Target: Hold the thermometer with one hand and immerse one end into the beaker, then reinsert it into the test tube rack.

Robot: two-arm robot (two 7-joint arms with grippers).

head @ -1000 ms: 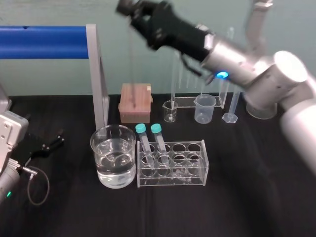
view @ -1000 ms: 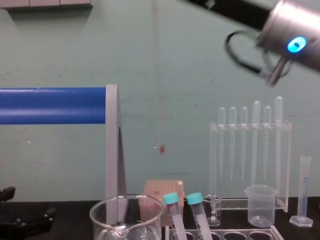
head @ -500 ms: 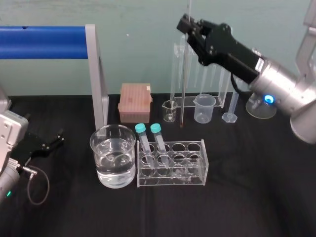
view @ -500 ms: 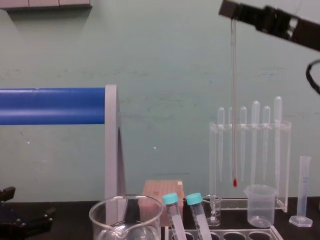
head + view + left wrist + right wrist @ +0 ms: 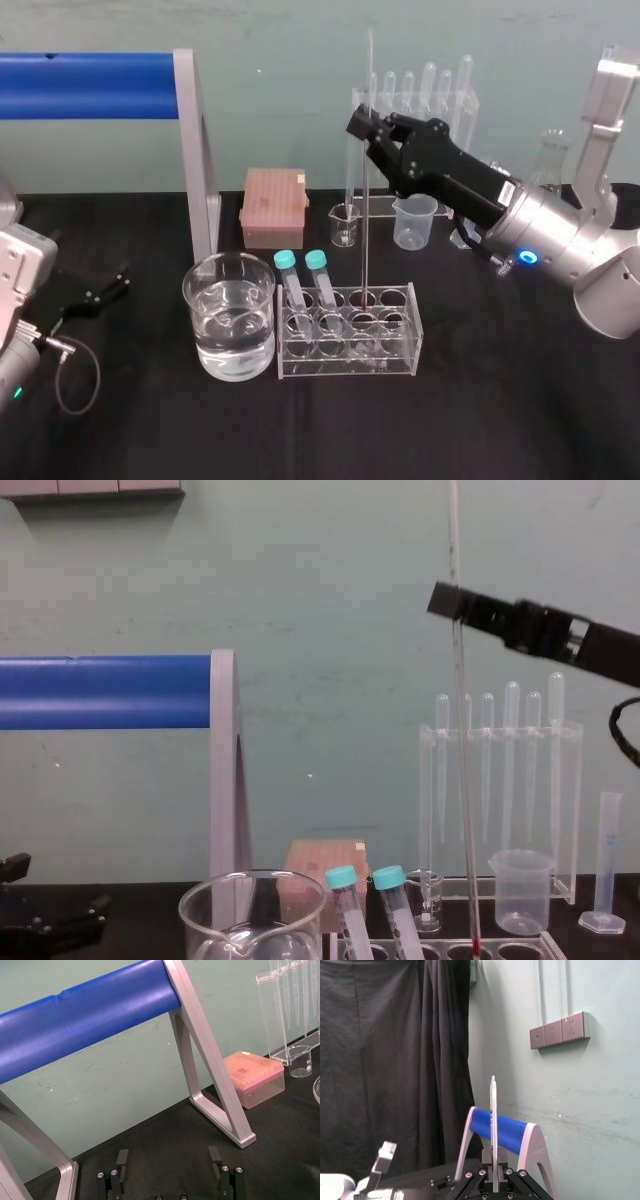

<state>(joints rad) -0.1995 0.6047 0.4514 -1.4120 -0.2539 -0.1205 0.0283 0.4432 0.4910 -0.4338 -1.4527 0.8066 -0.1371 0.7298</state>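
My right gripper (image 5: 364,128) is shut on the thermometer (image 5: 366,220), a long thin glass rod held upright. Its red lower tip sits at a middle hole of the test tube rack (image 5: 350,366), right of two teal-capped tubes (image 5: 290,275). From the chest, the thermometer (image 5: 464,780) runs down from the gripper (image 5: 450,602) to the rack's top (image 5: 500,948). The rod (image 5: 493,1125) rises between the fingers in the right wrist view. The beaker (image 5: 230,345), part filled with water, stands just left of the rack. My left gripper (image 5: 169,1160) rests open at the table's left.
A blue bar on a grey frame (image 5: 195,150) stands behind the beaker. A pink tip box (image 5: 273,207), a small glass beaker (image 5: 345,225), a plastic beaker (image 5: 415,220), a graduated cylinder (image 5: 467,225) and a pipette stand (image 5: 415,110) line the back.
My right gripper has carried the thermometer rightward from above the beaker's side and lowered it; its red tip has dropped from mid-air to a hole of the rack. The left arm has not moved.
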